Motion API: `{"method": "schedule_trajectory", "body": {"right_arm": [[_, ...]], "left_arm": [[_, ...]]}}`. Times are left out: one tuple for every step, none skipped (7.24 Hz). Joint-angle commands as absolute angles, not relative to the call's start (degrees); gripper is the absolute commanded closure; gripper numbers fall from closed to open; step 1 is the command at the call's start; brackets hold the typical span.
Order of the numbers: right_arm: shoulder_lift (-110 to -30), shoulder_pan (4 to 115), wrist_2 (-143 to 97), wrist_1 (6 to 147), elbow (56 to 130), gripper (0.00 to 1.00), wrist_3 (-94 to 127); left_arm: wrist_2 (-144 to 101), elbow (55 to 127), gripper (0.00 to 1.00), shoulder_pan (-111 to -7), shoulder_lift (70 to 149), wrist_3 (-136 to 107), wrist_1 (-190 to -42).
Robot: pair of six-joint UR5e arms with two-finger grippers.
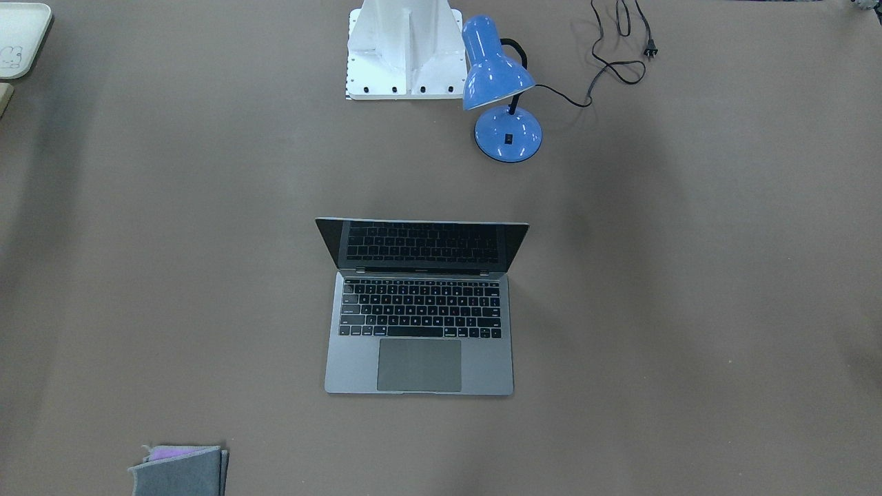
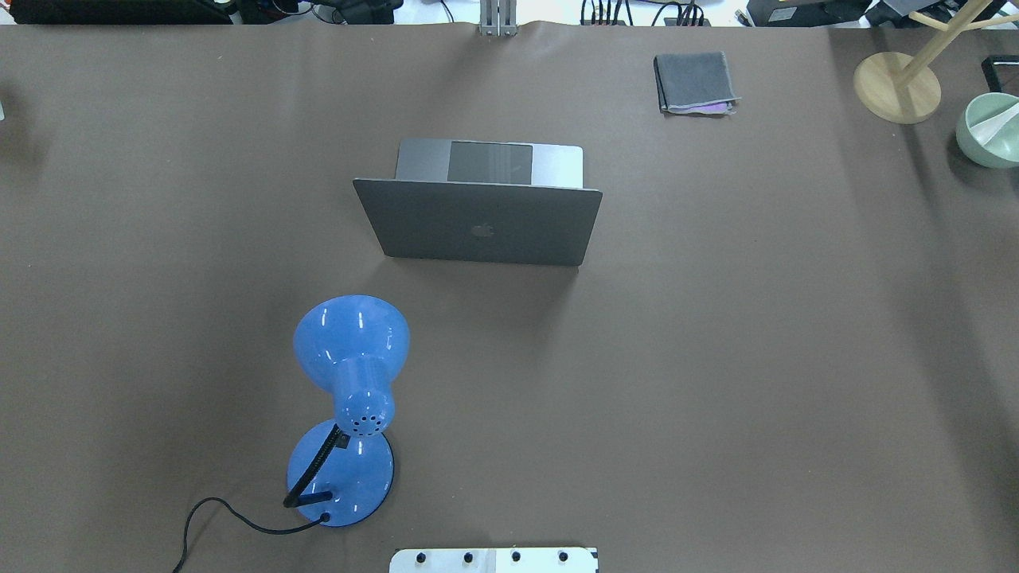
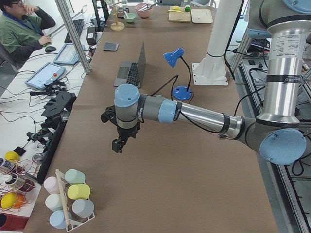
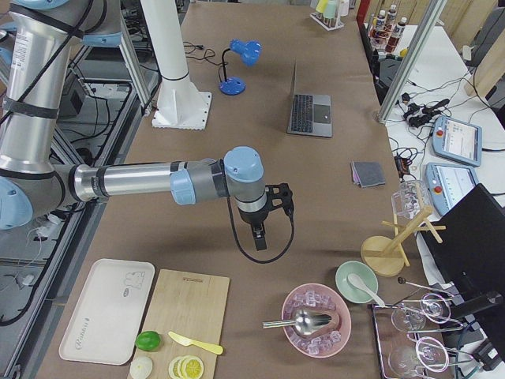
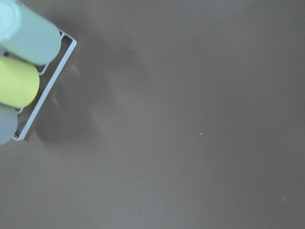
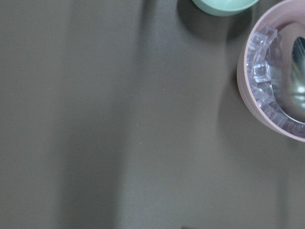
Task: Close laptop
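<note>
Left claw (image 3: 117, 145), right claw (image 4: 259, 239): cannot tell gap; laptop (image 1: 419, 358) open, lid toward robot base (image 1: 403, 62), hinge crosswise

Black-keyed silver-grey laptop (image 1: 419, 310), blue lamp (image 1: 496, 72), grey cloth (image 1: 180, 474) with perhaps purple lining.

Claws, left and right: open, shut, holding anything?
Left claw: cannot be told, shows only in a side view.
Right claw: cannot be told, same.
</note>
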State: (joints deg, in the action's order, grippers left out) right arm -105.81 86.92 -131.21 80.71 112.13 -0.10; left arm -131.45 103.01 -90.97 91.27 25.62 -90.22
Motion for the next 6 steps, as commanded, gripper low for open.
{"method": "schedule_trajectory", "body": {"right_arm": [[-104.07,86.92,-131.22,76.57,112.59,0.00,-0.09],[-103.54,86.92,-131.31,75.16,112.59,0.01,-0.09],[-103.54,86.92,-131.66,74.02,112.59,0.01,-0.17],[-103.45,86.40,-133.23,71.48,112.50,0.01,0.00],[-103.45,86.22,-136.72,70.93,112.59,0.02,0.09],[-102.66,85.70,-139.11,70.84,112.85,0.02,3.74]], "left_arm": [[-131.74,100.13,0.02,-90.97,93.67,19.92,-104.18],[-131.92,101.33,0.02,-90.97,93.69,14.82,-105.19],[-132.01,100.82,0.02,-90.88,93.87,14.68,-106.08],[-133.66,101.07,0.02,-90.18,93.78,13.72,-108.09],[-135.77,100.99,0.02,-89.91,93.61,10.84,-110.11],[-137.10,100.99,0.02,-87.13,93.78,4.63,-112.30]]}}
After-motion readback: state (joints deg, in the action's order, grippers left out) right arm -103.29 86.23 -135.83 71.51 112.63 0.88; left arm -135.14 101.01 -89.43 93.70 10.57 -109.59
